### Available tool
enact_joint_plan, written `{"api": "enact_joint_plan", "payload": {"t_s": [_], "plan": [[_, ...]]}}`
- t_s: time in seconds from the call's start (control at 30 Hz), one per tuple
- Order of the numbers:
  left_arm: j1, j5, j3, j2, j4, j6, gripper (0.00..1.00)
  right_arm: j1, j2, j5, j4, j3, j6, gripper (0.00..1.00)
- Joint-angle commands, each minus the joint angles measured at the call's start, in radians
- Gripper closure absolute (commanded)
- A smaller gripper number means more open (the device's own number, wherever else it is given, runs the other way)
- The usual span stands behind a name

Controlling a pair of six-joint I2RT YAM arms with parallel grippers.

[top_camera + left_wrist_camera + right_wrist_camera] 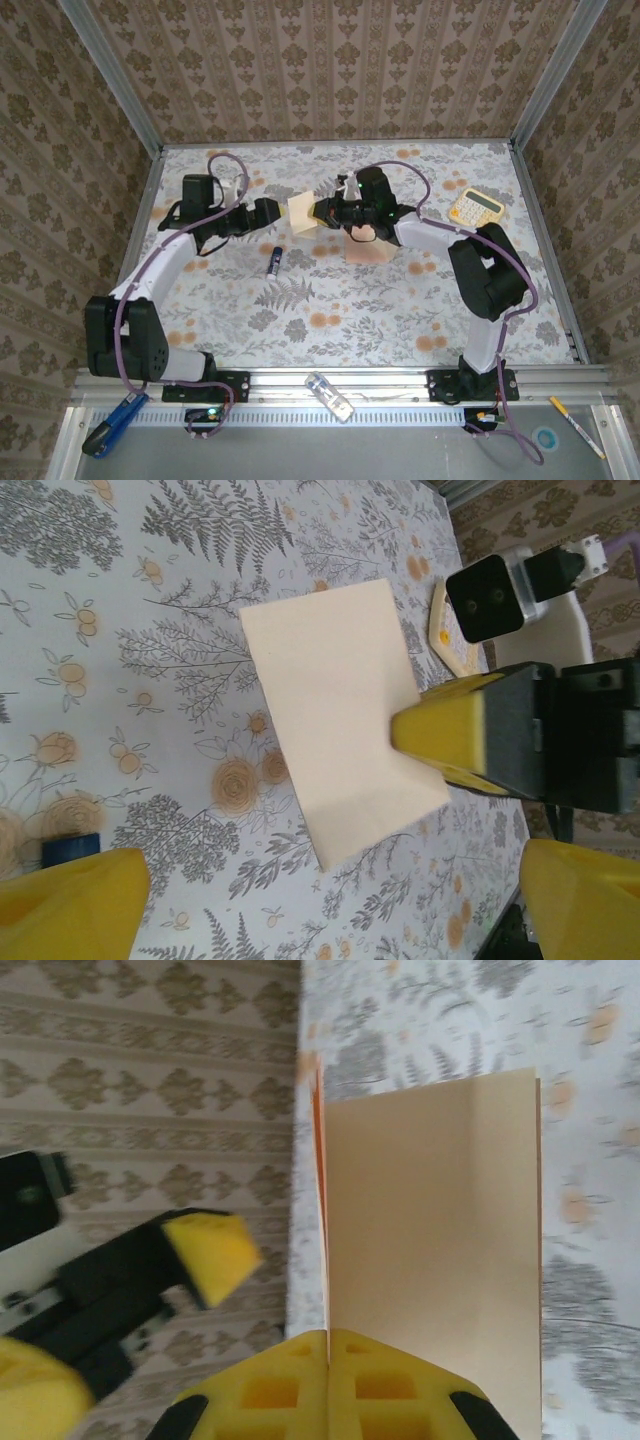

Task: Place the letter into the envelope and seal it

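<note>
The letter (302, 213) is a plain pale peach sheet held up off the table near the middle. My right gripper (326, 211) is shut on its right edge. In the right wrist view the pads (290, 1380) meet on the sheet's near edge, and the letter (430, 1240) stretches away from them. My left gripper (266, 213) is just left of the sheet and is open. Its yellow fingers (70, 900) stand wide apart about level with the letter (335, 705), not touching it. The salmon envelope (368, 250) lies flat on the table, partly under the right arm.
A small blue stick (274, 260) lies in front of the grippers. A yellow calculator (476, 206) sits at the back right. On the near rail are a clear tube (330, 397), a pen (575, 425) and a blue tool (105, 430). Patterned walls enclose the table.
</note>
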Motion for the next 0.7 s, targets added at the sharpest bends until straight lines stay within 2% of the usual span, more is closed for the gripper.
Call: {"api": "enact_joint_plan", "payload": {"t_s": [0.0,0.17,0.33,0.53,0.67], "plan": [[-0.013,0.022,-0.011,0.017,0.083,-0.038,0.07,0.013,0.004,-0.091,0.23,-0.015,0.152,1.0],[-0.02,0.026,-0.004,0.031,0.105,-0.047,0.13,0.033,0.033,-0.104,0.375,-0.018,0.245,1.0],[-0.02,0.037,-0.004,0.032,0.126,-0.061,0.21,0.058,0.06,-0.113,0.39,-0.006,0.254,1.0],[-0.017,0.062,-0.009,0.035,0.172,-0.097,0.39,0.069,0.077,-0.11,0.425,-0.01,0.277,1.0],[-0.007,0.095,-0.026,0.04,0.258,-0.163,0.58,0.071,0.078,-0.109,0.423,-0.013,0.275,1.0]]}}
